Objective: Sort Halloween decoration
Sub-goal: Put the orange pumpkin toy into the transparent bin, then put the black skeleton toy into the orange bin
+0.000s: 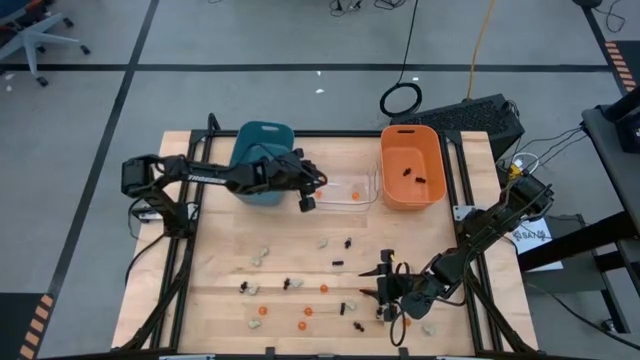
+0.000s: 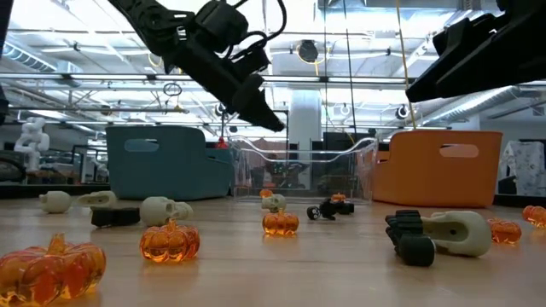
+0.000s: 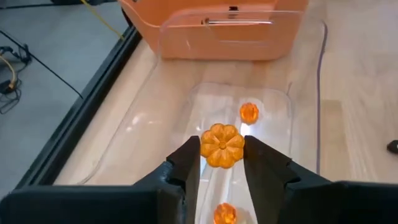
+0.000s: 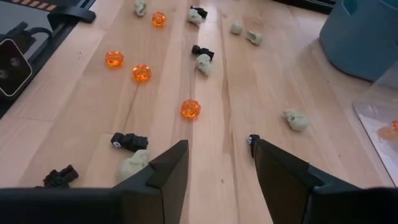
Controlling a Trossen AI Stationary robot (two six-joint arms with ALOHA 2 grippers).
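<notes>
The little orange pumpkin (image 3: 222, 145) is sitting between the left gripper (image 3: 222, 163) fingers above the clear bin (image 3: 149, 118) — they should be letting go gently, straight down — while the right gripper (image 4: 216, 163) is hanging with fingers apart over the tabletop (image 4: 205, 93).

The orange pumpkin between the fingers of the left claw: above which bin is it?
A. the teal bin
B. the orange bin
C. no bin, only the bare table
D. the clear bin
D. The left wrist view shows the orange pumpkin between the fingers of the left claw, above the clear bin, which already holds two smaller orange pieces; the orange bin stands beyond it.
</notes>
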